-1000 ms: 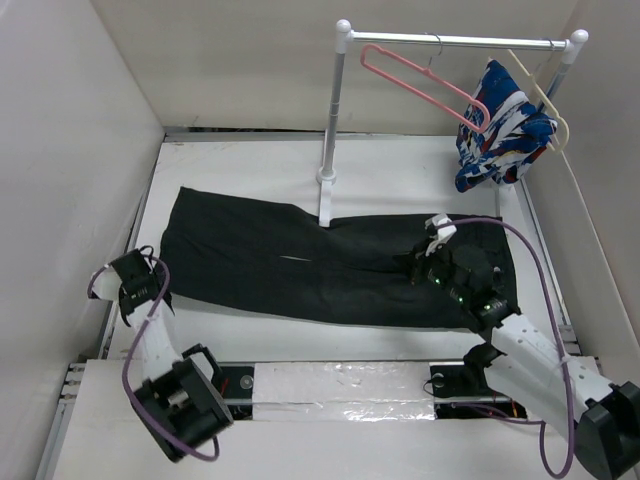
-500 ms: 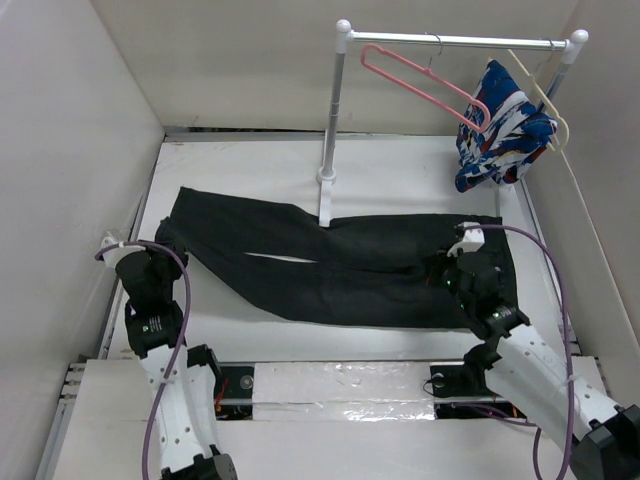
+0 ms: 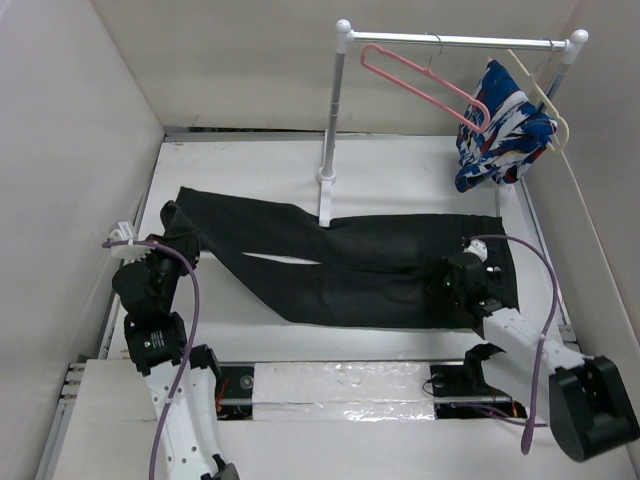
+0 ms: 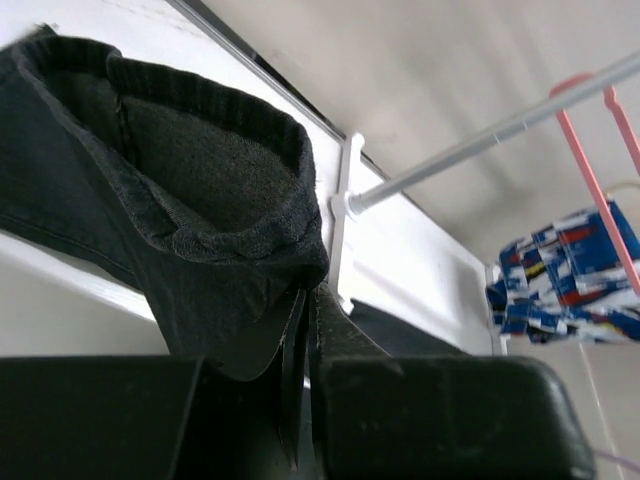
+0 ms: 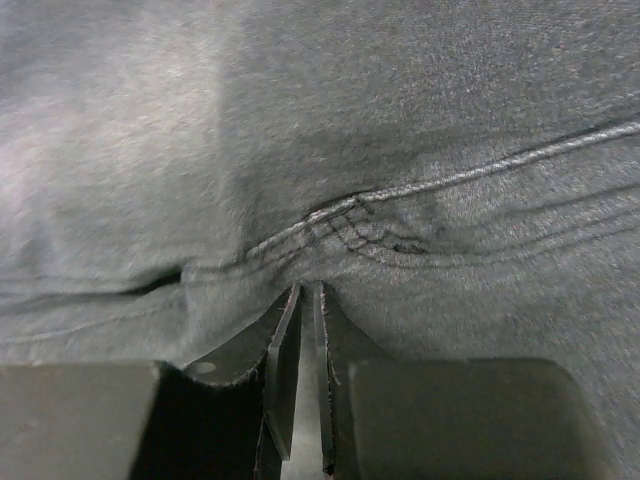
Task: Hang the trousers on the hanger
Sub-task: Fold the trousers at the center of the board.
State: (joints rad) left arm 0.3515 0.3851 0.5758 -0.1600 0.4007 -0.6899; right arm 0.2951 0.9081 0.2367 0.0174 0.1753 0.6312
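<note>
The black trousers (image 3: 350, 265) lie flat across the table, leg ends at the left, waist at the right. My left gripper (image 3: 170, 240) is shut on a leg cuff and holds the hem bunched up off the table; in the left wrist view the cuff (image 4: 200, 170) folds over my closed gripper (image 4: 305, 295). My right gripper (image 3: 457, 275) rests on the waist end, its jaws empty against the fabric beside a stitched seam (image 5: 400, 215), tips together (image 5: 308, 292). The pink hanger (image 3: 420, 85) hangs on the rail at the back, also seen in the left wrist view (image 4: 600, 190).
A white rack's post (image 3: 332, 110) stands on its base at the trousers' far edge, its rail (image 3: 470, 42) running right. A cream hanger (image 3: 540, 90) carries a blue, white and red garment (image 3: 500, 125) at the rail's right end. White walls enclose the table.
My left gripper moved in from the table's left edge, closed on the leg cuff and raised it. The legs have spread apart. My right gripper shifted right and nearer onto the waist.
</note>
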